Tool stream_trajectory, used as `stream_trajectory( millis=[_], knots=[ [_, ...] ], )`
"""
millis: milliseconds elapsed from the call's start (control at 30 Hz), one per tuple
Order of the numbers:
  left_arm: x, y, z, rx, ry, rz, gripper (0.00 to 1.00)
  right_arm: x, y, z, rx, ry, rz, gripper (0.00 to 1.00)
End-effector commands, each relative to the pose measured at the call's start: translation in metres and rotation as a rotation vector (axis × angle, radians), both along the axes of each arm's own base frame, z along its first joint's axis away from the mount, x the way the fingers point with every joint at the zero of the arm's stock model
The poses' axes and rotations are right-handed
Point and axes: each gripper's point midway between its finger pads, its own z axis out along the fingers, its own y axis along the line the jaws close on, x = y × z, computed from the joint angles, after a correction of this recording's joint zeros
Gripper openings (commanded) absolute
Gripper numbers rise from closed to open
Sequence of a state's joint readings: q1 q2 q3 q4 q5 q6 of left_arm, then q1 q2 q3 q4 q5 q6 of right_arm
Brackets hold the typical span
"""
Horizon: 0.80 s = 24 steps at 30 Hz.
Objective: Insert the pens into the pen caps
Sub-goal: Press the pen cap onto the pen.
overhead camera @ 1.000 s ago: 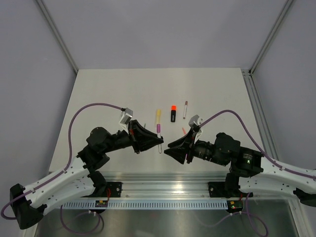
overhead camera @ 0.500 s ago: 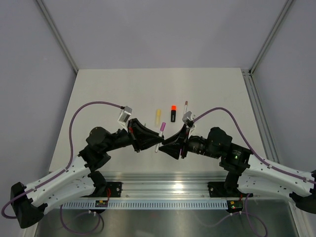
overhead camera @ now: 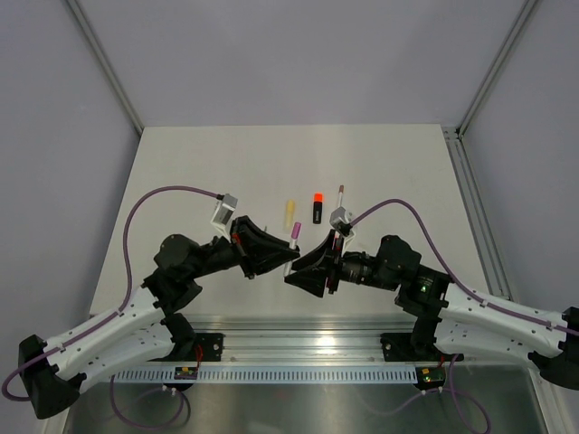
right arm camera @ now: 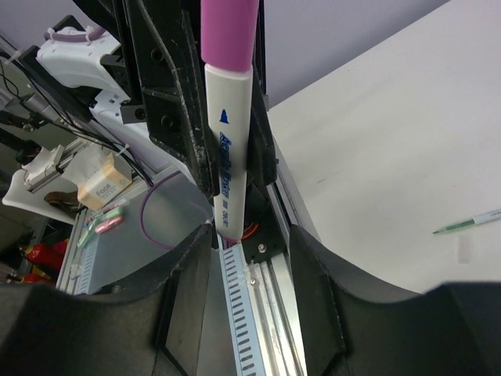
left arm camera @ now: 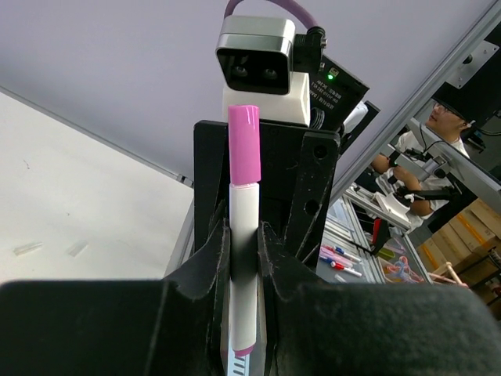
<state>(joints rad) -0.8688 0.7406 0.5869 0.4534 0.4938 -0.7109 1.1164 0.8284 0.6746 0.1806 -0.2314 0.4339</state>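
Observation:
My left gripper (left arm camera: 243, 244) is shut on a white pen (left arm camera: 243, 266) held above the table. A pink cap (left arm camera: 243, 145) sits on the pen's far end, and the pen's pink-tipped tail pokes out behind the pads. In the top view the pen (overhead camera: 291, 244) slants between the two grippers. My right gripper (right arm camera: 249, 254) faces the left one. It stands open, its fingers apart on either side of the pen's (right arm camera: 231, 149) lower end without touching it. On the table lie a pale yellow highlighter (overhead camera: 289, 213), a black highlighter with an orange end (overhead camera: 317, 207) and a thin pen (overhead camera: 339, 197).
A thin green-tipped pen (right arm camera: 470, 225) and a small clear piece (right arm camera: 467, 249) lie on the white table to my left. Two tiny pale pieces (left arm camera: 27, 249) (left arm camera: 77, 247) lie on the table at the right. The metal rail (overhead camera: 298, 339) runs along the near edge.
The right gripper has moved left up to the left gripper and opened wider. The left gripper has tilted the held pen, cap end now leaning right.

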Motion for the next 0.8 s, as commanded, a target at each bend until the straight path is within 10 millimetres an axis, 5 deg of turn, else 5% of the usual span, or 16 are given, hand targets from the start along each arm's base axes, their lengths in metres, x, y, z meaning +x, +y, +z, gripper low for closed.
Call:
stream_trajectory(
  millis=[0,433,767],
  knots=[
    [-0.002,0.007,0.034,-0.11,-0.065,0.022,0.0,-0.005,0.007,0.017,0.075,-0.024,0.044,0.5],
    [-0.001,0.008,0.029,-0.128,-0.048,0.041,0.0,-0.001,0.013,0.022,0.108,-0.027,0.041,0.35],
    [-0.004,0.006,0.021,-0.105,-0.038,0.026,0.0,0.006,0.006,0.027,0.108,-0.04,-0.015,0.0]
  ],
)
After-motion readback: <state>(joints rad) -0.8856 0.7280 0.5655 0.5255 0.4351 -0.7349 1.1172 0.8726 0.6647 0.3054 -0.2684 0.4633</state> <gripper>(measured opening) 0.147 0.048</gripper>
